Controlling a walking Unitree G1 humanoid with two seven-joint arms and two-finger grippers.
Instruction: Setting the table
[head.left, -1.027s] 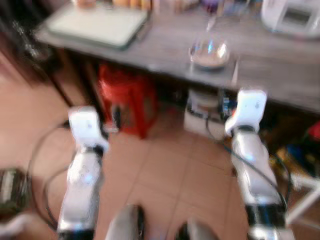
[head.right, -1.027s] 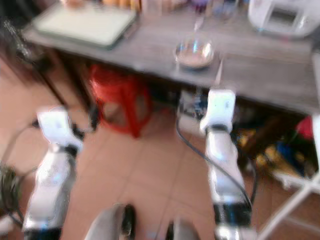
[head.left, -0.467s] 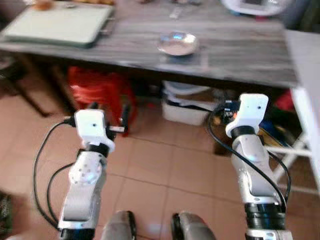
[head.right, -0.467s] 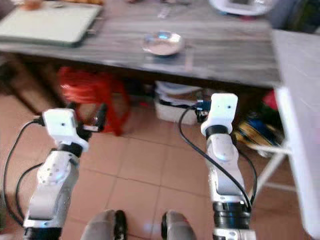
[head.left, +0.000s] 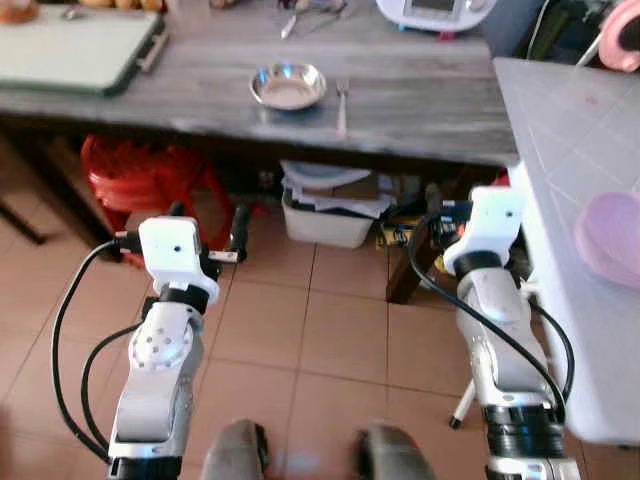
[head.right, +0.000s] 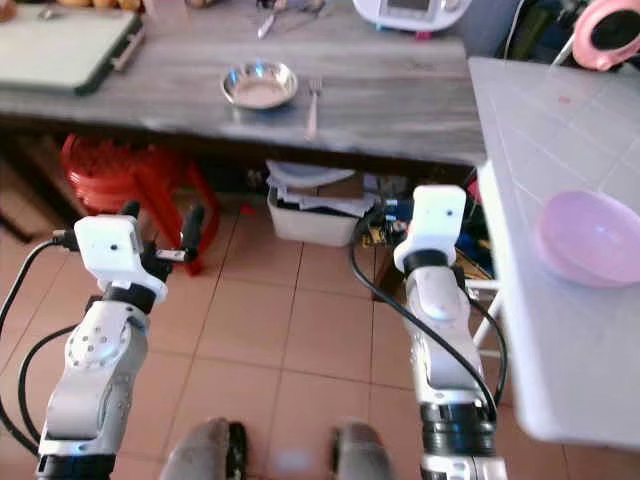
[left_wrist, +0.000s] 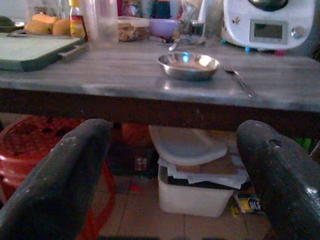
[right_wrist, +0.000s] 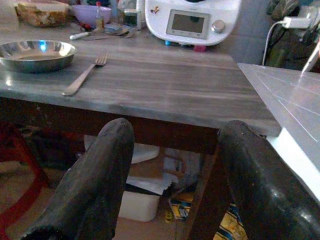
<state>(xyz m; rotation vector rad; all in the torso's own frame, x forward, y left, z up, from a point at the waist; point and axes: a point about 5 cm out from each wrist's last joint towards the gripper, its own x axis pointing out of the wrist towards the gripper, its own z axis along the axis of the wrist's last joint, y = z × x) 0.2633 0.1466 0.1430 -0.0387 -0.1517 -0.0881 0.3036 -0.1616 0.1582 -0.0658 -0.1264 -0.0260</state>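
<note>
Ahead stands a long grey table, reaching across the far side of the scene. At its far left lies a pale green tray with a dark rim. Under that end, a red stool sits on the tiled floor. The left gripper is raised in front of the table's near edge, about level with the table top; its two black fingers are spread wide apart and hold nothing. Toward the middle of the table rests a steel bowl, and a fork lies just to its right, close beside it but apart, its handle pointing to the near edge. Below them, a white bin with a lid sits on the floor. At the far edge of the table stands a white kitchen appliance with a screen and a knob. The right gripper is held up before the table's right end, its fingers likewise parted wide and empty. At the right, a white table carries a pink bowl.
</note>
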